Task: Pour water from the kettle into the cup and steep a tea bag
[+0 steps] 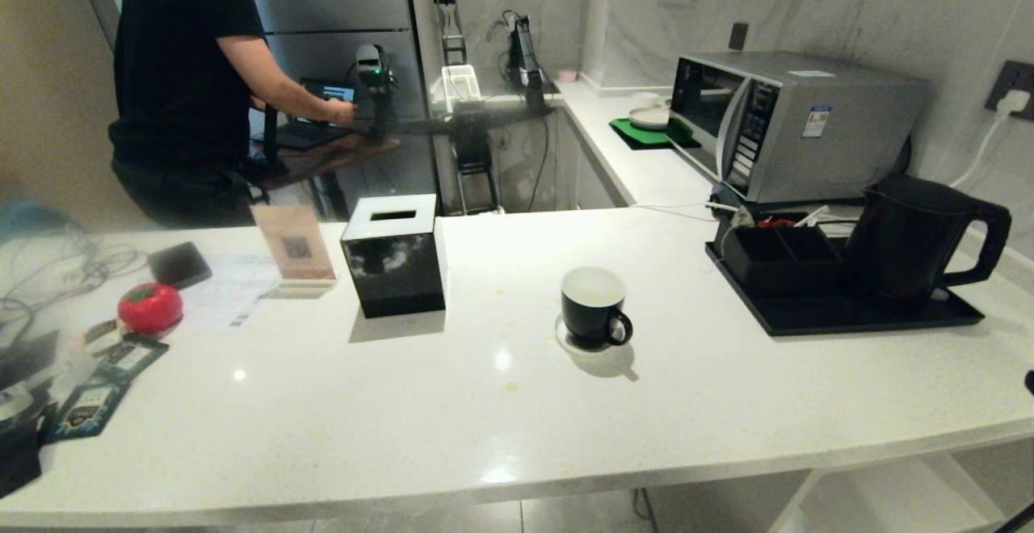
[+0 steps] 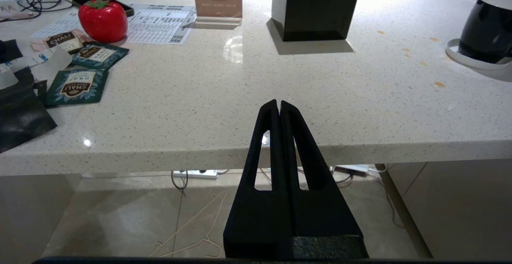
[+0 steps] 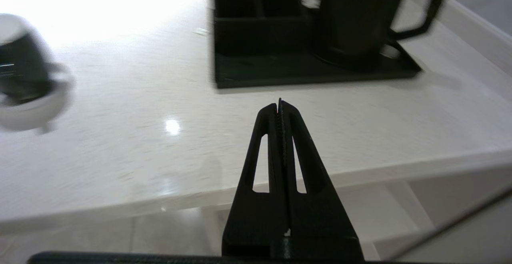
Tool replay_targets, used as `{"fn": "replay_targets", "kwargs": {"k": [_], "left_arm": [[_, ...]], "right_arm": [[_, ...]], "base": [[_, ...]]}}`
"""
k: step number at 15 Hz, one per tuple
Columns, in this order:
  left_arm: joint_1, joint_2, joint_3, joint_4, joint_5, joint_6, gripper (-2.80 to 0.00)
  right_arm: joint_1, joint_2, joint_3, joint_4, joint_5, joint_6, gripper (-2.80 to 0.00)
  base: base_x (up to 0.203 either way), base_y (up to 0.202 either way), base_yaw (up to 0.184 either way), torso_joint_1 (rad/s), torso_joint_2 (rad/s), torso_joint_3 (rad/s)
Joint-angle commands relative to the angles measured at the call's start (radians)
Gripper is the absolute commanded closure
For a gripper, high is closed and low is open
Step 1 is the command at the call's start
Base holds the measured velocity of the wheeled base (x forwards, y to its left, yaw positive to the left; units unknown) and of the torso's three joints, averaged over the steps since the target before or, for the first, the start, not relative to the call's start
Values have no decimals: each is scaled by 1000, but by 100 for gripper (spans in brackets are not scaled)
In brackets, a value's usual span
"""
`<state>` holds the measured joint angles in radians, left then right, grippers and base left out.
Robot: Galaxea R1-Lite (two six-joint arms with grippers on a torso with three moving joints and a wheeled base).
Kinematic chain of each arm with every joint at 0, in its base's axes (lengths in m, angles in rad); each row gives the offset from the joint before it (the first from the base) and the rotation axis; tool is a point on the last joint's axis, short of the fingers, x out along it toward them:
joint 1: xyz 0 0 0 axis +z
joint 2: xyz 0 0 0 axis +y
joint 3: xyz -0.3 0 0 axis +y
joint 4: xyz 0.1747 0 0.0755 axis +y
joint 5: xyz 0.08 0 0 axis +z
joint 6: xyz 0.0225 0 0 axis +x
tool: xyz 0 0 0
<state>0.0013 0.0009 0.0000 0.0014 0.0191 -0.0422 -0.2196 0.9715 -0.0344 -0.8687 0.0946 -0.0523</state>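
Risk of spill when lifting the matte black tapered jug kettle (image 1: 909, 234) by its large loop handle: tall body, likely weight of water inside (level not visible), narrow pinch of two slim fingers. Risk of snagging the black compartmented box (image 1: 775, 254) just beside the kettle on the same shallow black tray (image 1: 848, 319). Risk of tipping the small glossy black mug with white interior (image 1: 594, 307), standing on a white coaster near the centre of the pale speckled stone countertop (image 1: 485, 404), well apart from the tray; round loop handle turned toward the near edge, smooth glaze slippery under contact. Short pointed spout likely to dribble if tilted too fast over so small an opening. No pale tea bag on a string identifiable; only flat dark teal packets (image 2: 78, 86) at the far left beside a glossy red tomato-shaped object (image 2: 103, 19), so wrong-item pickup possible. Right gripper (image 3: 280, 106): black wedge-shaped fingers pressed together, empty, poised at the counter edge facing the tray. Left gripper (image 2: 279, 106): fingers likewise closed, empty, at the counter edge on the left side. Black glossy square tissue box (image 1: 393, 254) mid-counter, clear of the pouring path. Person in dark clothing in the background, away from the work area.
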Motion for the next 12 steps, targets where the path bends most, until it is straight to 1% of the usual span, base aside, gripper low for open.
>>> {"fn": "replay_targets", "kwargs": {"k": [1, 3, 4, 10, 12], "left_arm": [[0, 1, 0, 0, 1, -1, 0], [0, 1, 0, 0, 1, -1, 0], [0, 1, 0, 0, 1, -1, 0], [0, 1, 0, 0, 1, -1, 0], [0, 1, 0, 0, 1, -1, 0]], "right_arm": [[77, -132, 26, 14, -12, 3, 0], [126, -253, 31, 102, -24, 8, 0], [140, -329, 32, 175, -27, 9, 0], [178, -715, 34, 599, -31, 9, 0], [199, -819, 34, 702, -40, 7, 0]], "base": [[0, 0, 0, 0, 0, 0], [0, 0, 0, 0, 0, 0], [0, 0, 0, 0, 0, 0], [0, 0, 0, 0, 0, 0], [0, 0, 0, 0, 0, 0]]}}
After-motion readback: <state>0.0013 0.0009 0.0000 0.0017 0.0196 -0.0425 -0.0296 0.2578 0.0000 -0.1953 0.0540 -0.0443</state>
